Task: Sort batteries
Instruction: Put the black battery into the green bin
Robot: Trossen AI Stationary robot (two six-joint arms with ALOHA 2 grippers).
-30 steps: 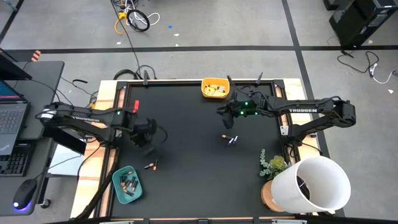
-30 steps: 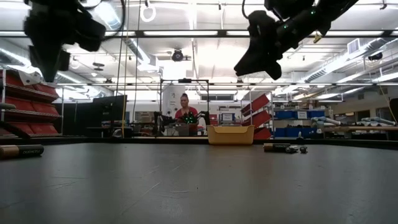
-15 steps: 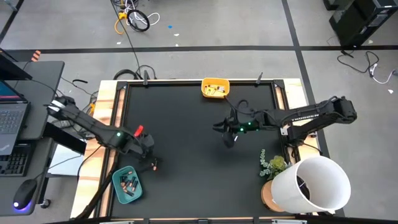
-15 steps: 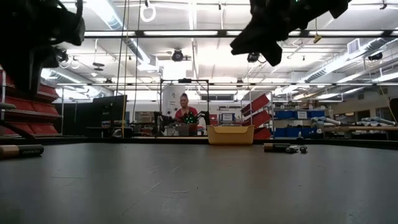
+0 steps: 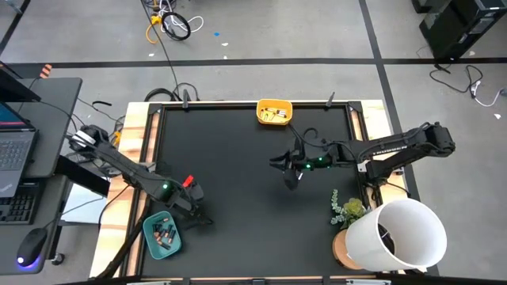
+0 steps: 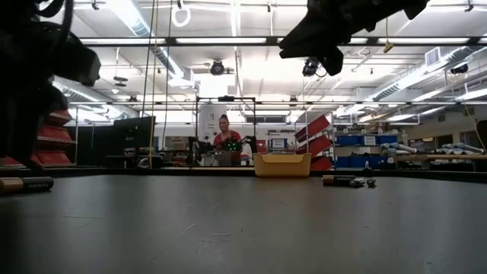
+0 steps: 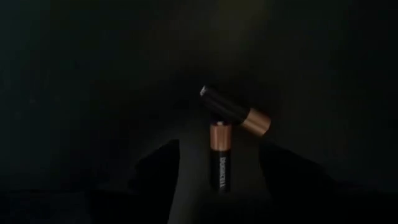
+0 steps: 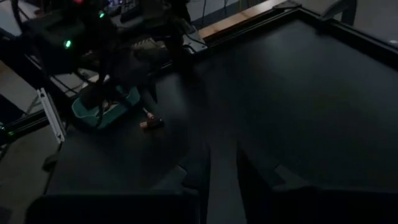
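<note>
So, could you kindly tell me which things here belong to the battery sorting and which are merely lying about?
Belonging to the job:
- two copper-and-black batteries
- teal tray
- yellow tray
- left end effector, open

Lying about:
- small plant
- white bucket
- laptop

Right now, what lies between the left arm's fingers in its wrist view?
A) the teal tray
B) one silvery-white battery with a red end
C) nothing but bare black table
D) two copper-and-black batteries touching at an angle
D: the left wrist view shows two copper-and-black batteries lying on the black table, one ahead of the gap between the open fingers, the other angled across its far end.
</note>
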